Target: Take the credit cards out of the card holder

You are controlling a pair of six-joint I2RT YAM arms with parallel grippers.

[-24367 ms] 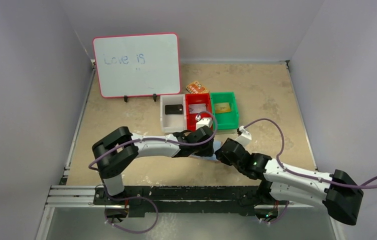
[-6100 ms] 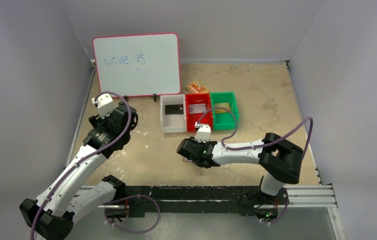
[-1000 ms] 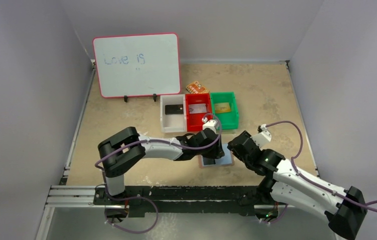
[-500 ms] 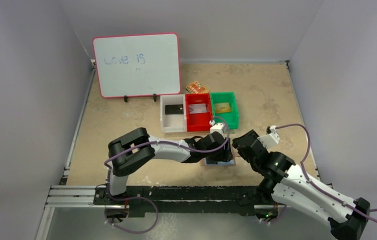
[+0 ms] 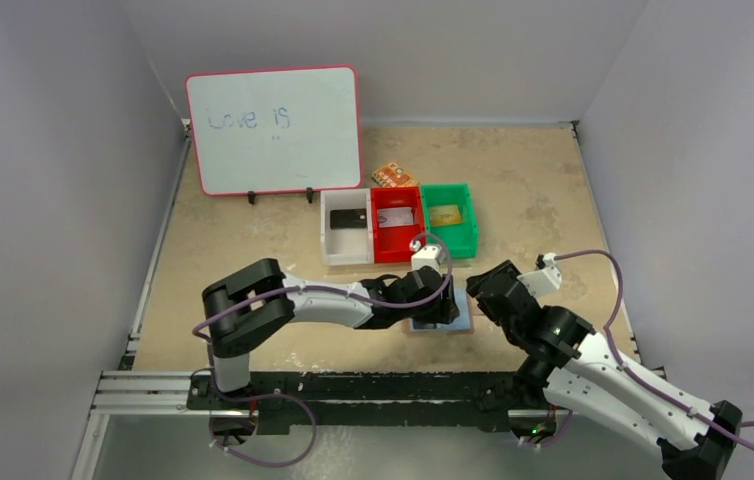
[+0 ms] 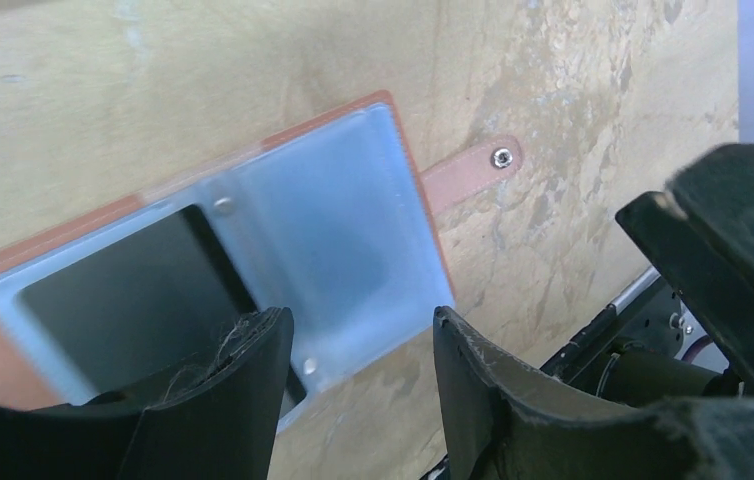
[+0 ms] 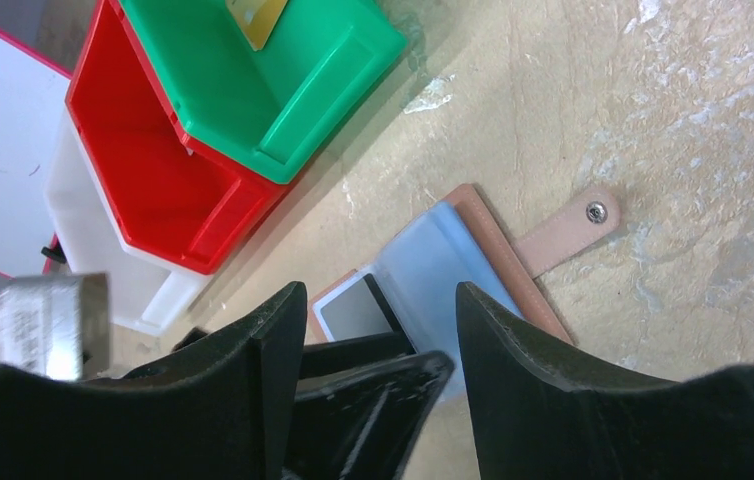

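Note:
The card holder [image 5: 459, 320] lies open and flat on the table, tan outside and pale blue inside. Its snap tab [image 6: 473, 170] points away from the pockets. A dark card [image 6: 133, 290] sits in its left pocket; it also shows in the right wrist view [image 7: 351, 306]. My left gripper [image 6: 358, 320] is open and empty, low over the holder's [image 6: 333, 240] near edge; in the top view it [image 5: 441, 303] covers part of the holder. My right gripper [image 7: 381, 292] is open and empty, above the holder [image 7: 443, 265] at its right side [image 5: 485, 292].
Three bins stand side by side behind the holder: a white bin [image 5: 333, 250] with a black card, a red bin [image 5: 381, 248] with a card, and a green bin [image 5: 468, 235] with a yellow card [image 7: 253, 18]. An orange packet [image 5: 394, 176] and a whiteboard [image 5: 275, 130] lie further back.
My left gripper has slid right over the open holder and then eased back a little. My right gripper has shifted right to the holder's right edge. The holder has moved slightly right.

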